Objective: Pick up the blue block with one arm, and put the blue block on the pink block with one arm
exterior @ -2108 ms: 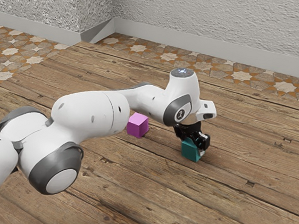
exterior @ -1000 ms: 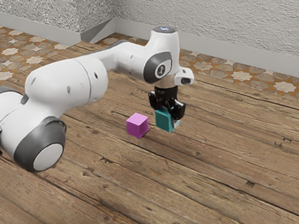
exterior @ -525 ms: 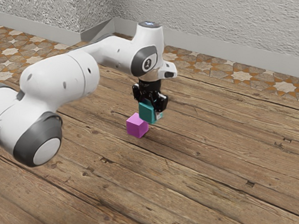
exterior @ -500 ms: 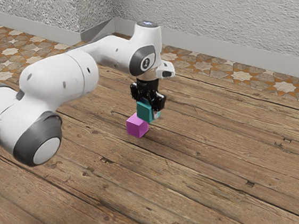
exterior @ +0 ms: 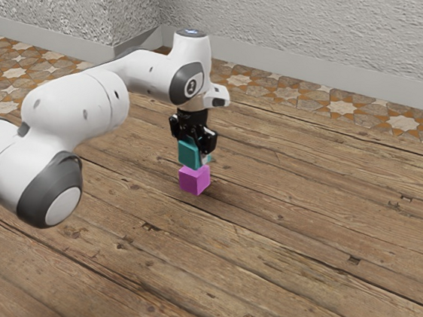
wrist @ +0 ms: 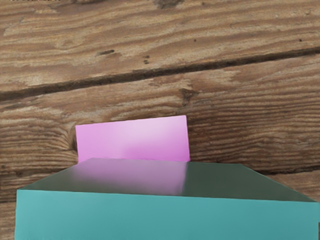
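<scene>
Exterior view: my arm [exterior: 88,108] comes in from the exterior view's left and bends down over the wooden planks [exterior: 302,236], with my gripper [exterior: 191,147] pointing straight down. Its two black fingers press against opposite sides of the blue block [exterior: 188,157], so I am gripping it. The block is more teal than blue in colour. It hangs upright directly over the pink block [exterior: 195,180], set a little toward the exterior view's left of it. The two faces are so close that I cannot tell whether they touch or a thin gap remains. The pink block sits flat on the planks and casts a small shadow. In the wrist view the blue block [wrist: 165,215] is large and close under my hand, and its upper face carries a pink reflection. Past its far edge part of the pink block [wrist: 132,139] shows against the wood grain [wrist: 150,60]. A grey textured wall [exterior: 324,19] and a strip of patterned tiles [exterior: 338,104] run behind the planks.
</scene>
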